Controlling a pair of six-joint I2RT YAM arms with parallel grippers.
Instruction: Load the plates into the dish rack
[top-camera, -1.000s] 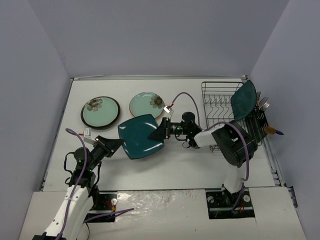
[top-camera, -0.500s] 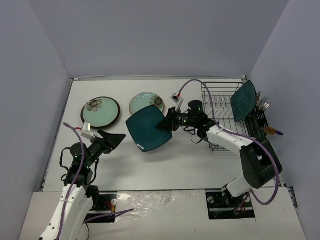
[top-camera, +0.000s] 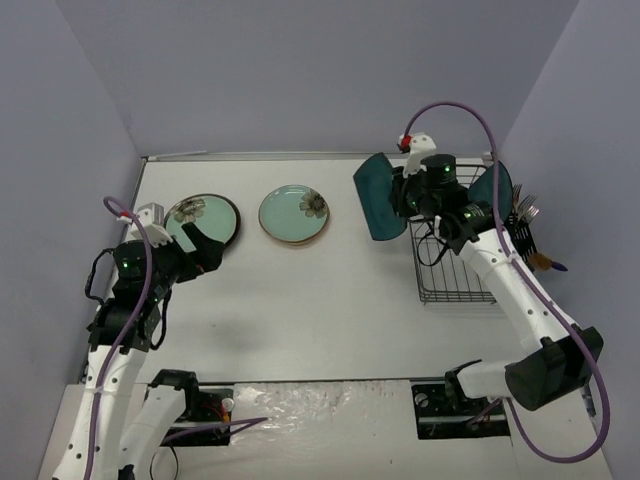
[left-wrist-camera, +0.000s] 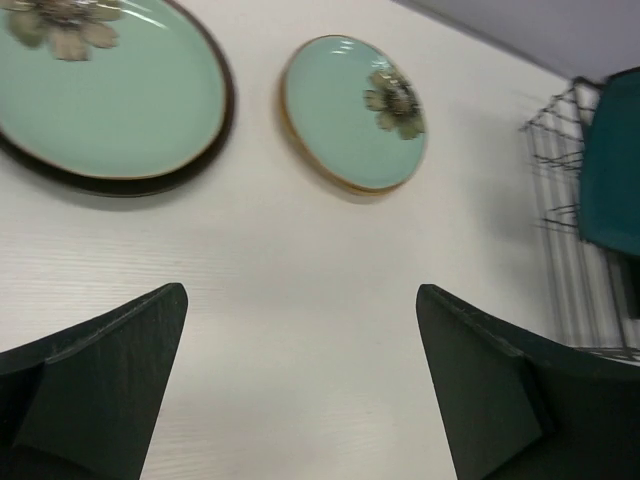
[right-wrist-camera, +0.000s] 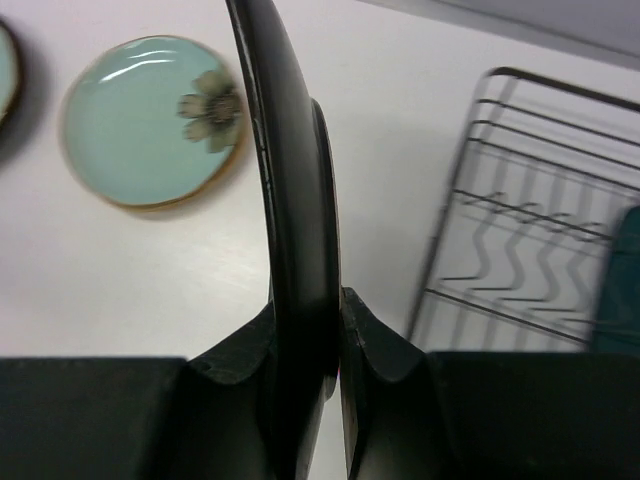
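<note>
Table (top-camera: 300, 300), dark-rimmed plate (top-camera: 190, 226), tan-rimmed plate (top-camera: 294, 213), dish rack (top-camera: 450, 282)

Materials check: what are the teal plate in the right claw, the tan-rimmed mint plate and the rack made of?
The teal plate in the right claw: probably glazed ceramic or stoneware, since its thick dark edge looks glossy; melamine can't be ruled out.
The mint plate: likely glazed ceramic, with bright sheen on the face and a matte-looking tan rim.
The dish rack: thin wire, apparently metal with a black coating.

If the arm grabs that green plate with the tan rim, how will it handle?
The tan-rimmed green plate looks like glazed ceramic: probably stiff, breakable and fairly heavy. Its glossy face may be slippery. It lies flat on the table, so a hand would likely need to catch its rim.
</note>
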